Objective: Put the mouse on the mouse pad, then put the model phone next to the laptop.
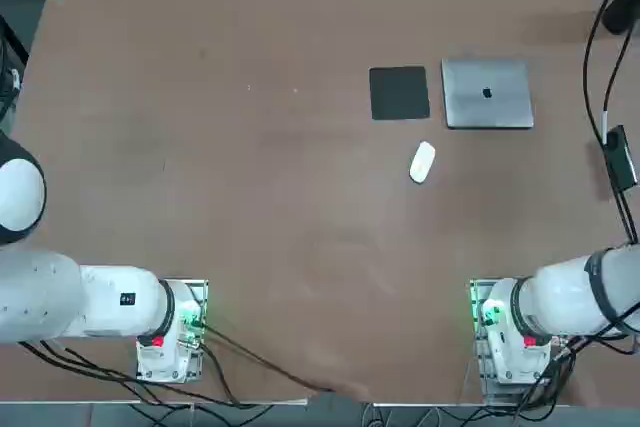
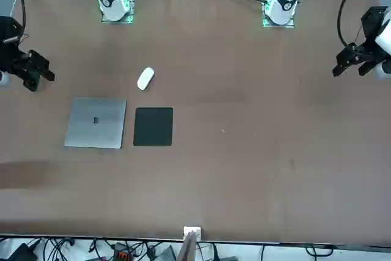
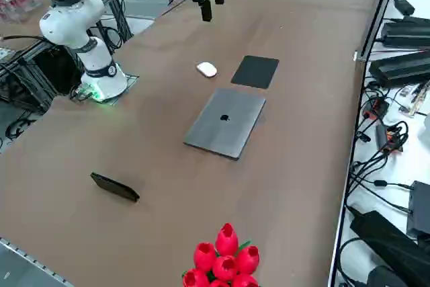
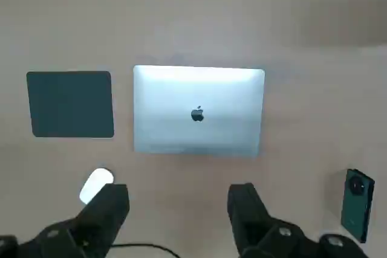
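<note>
The black two-finger right gripper (image 4: pixel 178 209) is held spread, empty, above the brown table (image 1: pixel 200 167). The glossy white oval mouse (image 1: pixel 422 162) lies just off the matte black square mouse pad (image 1: pixel 399 93), beside the silver-grey laptop (image 1: pixel 487 93); the slim grey-green model phone (image 4: pixel 357 205) is set apart.

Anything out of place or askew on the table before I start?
Nothing spilled or damaged. The mouse lies askew on bare table, off the pad. The phone lies a short way from the laptop, near the table's right edge. The right pincer hangs open above the table, holding nothing.
</note>
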Controlling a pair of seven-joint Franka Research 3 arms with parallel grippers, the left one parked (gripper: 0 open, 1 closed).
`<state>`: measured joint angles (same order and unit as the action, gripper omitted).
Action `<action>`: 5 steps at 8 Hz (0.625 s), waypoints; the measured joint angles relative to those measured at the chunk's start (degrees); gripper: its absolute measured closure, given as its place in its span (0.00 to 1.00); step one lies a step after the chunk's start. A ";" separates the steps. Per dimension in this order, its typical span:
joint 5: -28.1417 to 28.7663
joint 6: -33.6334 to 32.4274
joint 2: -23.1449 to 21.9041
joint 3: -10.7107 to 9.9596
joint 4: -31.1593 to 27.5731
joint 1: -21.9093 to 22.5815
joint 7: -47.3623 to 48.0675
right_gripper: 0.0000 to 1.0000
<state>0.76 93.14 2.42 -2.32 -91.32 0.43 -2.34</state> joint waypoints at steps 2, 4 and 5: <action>0.00 -0.47 0.00 -0.04 0.00 -0.06 0.00 0.00; 0.00 -1.69 0.00 -0.30 0.00 -0.40 0.00 0.00; 0.00 -1.83 0.00 -0.45 0.00 -0.55 -0.10 0.00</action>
<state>0.76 91.30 2.42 -2.77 -91.32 -0.12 -2.44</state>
